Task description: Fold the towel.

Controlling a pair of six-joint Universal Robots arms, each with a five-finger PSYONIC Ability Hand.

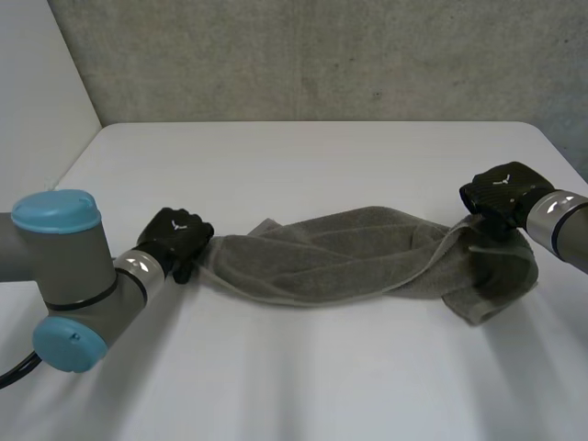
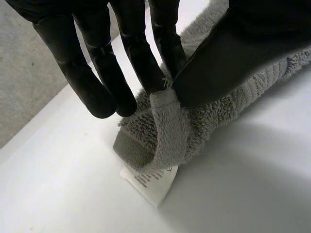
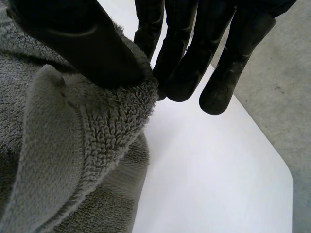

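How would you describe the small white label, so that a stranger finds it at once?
Across the white table stretches a grey towel, held at both ends. Go to the end pinched by the left hand. Below the hem there sticks out a small white label with printed text: the only smooth, printed piece among fluffy grey cloth.

White table (image 1: 303, 386), grey towel (image 1: 340, 262) lying bunched across its middle

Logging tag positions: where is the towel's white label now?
Left wrist view: the white label lies on the table under the towel where the left robot hand pinches it.
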